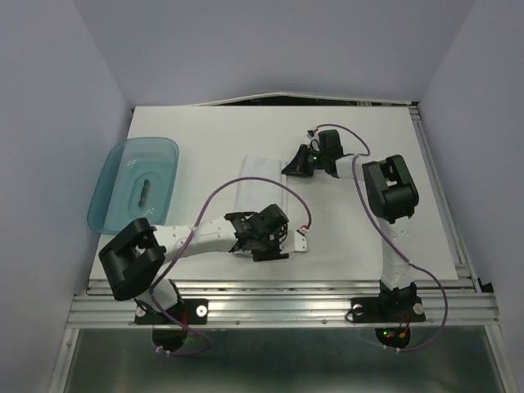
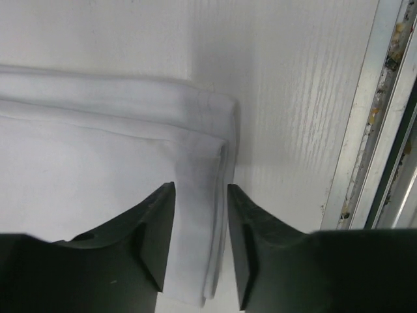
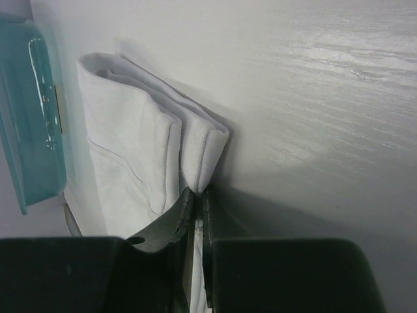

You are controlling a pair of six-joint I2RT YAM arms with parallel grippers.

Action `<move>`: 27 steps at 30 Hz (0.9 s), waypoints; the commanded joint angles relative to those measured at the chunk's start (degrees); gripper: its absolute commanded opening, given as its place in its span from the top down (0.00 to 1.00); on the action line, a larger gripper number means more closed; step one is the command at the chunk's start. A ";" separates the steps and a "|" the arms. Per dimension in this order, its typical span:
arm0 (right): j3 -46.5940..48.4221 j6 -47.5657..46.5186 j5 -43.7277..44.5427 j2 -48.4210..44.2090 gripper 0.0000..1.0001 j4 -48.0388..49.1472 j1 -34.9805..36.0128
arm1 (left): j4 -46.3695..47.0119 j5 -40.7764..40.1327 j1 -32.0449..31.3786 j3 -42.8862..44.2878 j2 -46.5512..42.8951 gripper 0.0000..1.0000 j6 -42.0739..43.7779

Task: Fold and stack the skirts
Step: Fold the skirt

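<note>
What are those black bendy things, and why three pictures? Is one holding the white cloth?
They are two robot arms, each ending in a two-fingered pincer. One picture looks down from above; the other two come from small cameras on the wrists. On the white table lie a folded white skirt and, to its left, a see-through teal tray. The right pincer is pinched shut on the skirt's far end. The left pincer stands open over its near corner, gripping nothing.
</note>
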 commanded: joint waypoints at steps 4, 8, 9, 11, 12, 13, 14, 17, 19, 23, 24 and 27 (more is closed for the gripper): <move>-2.87 -4.06 3.90 -3.43 0.79 -3.27 -0.60 | -2.42 4.74 9.01 3.06 -13.92 0.41 -7.06; -3.05 -3.97 4.33 -5.98 0.57 -3.45 -1.13 | -0.67 7.82 17.89 8.07 -14.38 0.42 -13.13; -2.70 -3.71 4.86 -6.51 0.55 -4.14 -1.13 | -0.05 8.00 20.60 9.99 -13.77 0.43 -14.37; -2.17 -3.88 5.65 -7.91 0.51 -5.29 -1.13 | 1.01 7.57 22.56 12.55 -10.36 0.45 -18.74; -1.91 -4.23 6.00 -8.44 0.50 -6.25 -1.74 | 1.27 7.22 23.43 13.95 -8.86 0.46 -20.86; -1.38 -4.41 6.61 -9.06 0.49 -8.35 -1.75 | 1.27 4.51 24.31 17.36 -7.01 0.46 -23.32; -1.20 -4.58 7.31 -10.54 0.49 -9.15 -1.75 | -0.03 3.44 24.50 19.57 -2.91 0.49 -27.52; -2.78 -5.11 9.87 -12.92 0.53 -10.83 -2.27 | -1.97 0.62 24.59 27.14 5.18 0.51 -32.91; -4.09 -5.20 8.65 -14.25 0.58 -10.66 -2.27 | -1.37 -0.17 24.50 31.10 10.02 0.52 -36.25; -4.01 -4.68 6.27 -12.23 0.63 -8.82 -2.27 | -1.44 -3.50 24.41 38.38 18.56 0.51 -39.77; -4.01 -4.33 5.57 -11.62 0.63 -7.16 -2.27 | -2.15 -4.90 24.41 41.71 20.23 0.52 -40.04; -2.53 -3.10 4.08 -8.28 0.65 -5.21 -2.27 | -2.60 -6.14 24.41 44.55 24.72 0.53 -40.83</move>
